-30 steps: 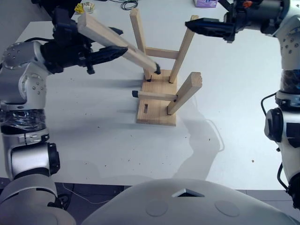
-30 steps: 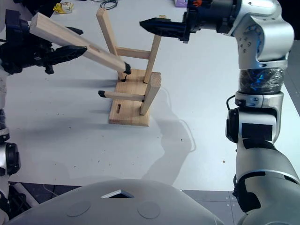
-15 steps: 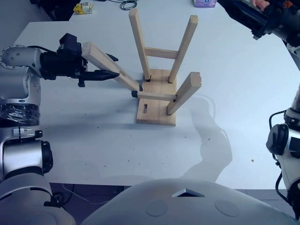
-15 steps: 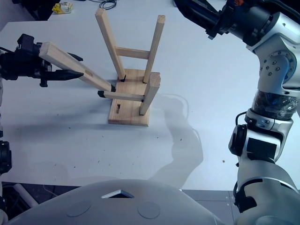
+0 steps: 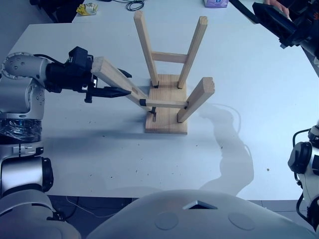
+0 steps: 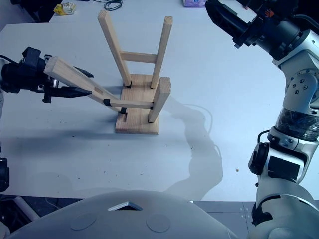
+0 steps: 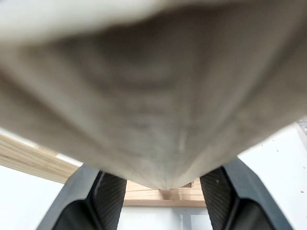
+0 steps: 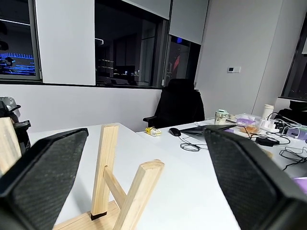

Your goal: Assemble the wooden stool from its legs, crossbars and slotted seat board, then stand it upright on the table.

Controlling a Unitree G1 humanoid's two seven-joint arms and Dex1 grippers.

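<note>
Left tool (image 5: 121, 84) clamps the loose pale wooden leg (image 5: 107, 71), tilted, its lower end by the flat slotted wooden seat board (image 5: 167, 125) on the white worktop (image 5: 89, 149). Right tool (image 6: 223, 17) hangs high, fingers spread, empty. The risk: pushing at this slant could jam the joint, skid the unbraced board, or knock the short wooden crossbar (image 5: 167, 104) loose.

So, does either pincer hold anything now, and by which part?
The left pincer holds a wooden leg, gripped near its raised outer end, away from the seat board. The right pincer is open and holds nothing.
</note>
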